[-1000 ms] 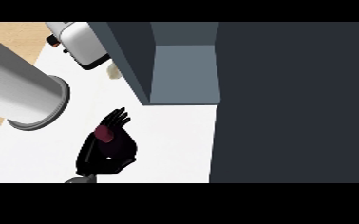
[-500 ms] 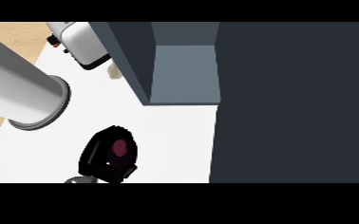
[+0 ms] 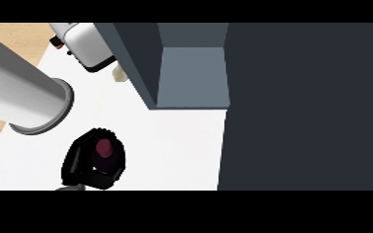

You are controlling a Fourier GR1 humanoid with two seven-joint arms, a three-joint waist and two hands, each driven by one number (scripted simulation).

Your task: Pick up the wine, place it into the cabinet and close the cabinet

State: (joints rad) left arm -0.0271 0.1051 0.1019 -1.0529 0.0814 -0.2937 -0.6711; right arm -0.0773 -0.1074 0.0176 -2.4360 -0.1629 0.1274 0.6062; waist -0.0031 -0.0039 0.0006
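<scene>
The wine bottle (image 3: 105, 148) shows only as a dark red round top, seen from above, at the lower left of the white counter (image 3: 175, 148). My left hand (image 3: 82, 164) is curled round it, so the bottle's body is hidden. A short piece of grey forearm shows at the lower edge. The grey cabinet (image 3: 193, 74) stands up and to the right of the hand, with its inside open to view. A large dark panel (image 3: 295, 108) of the cabinet fills the right side. My right hand does not show.
A big grey cylinder (image 3: 29, 96) with a flanged end lies across the left edge, close above the hand. A silver toaster-like appliance (image 3: 84, 44) sits at the back left beside the cabinet's wall. White counter lies between the hand and the cabinet.
The hand's fingers were spread beside the bottle a second ago. They have since curled round it, and the hand has shifted slightly down and left.
</scene>
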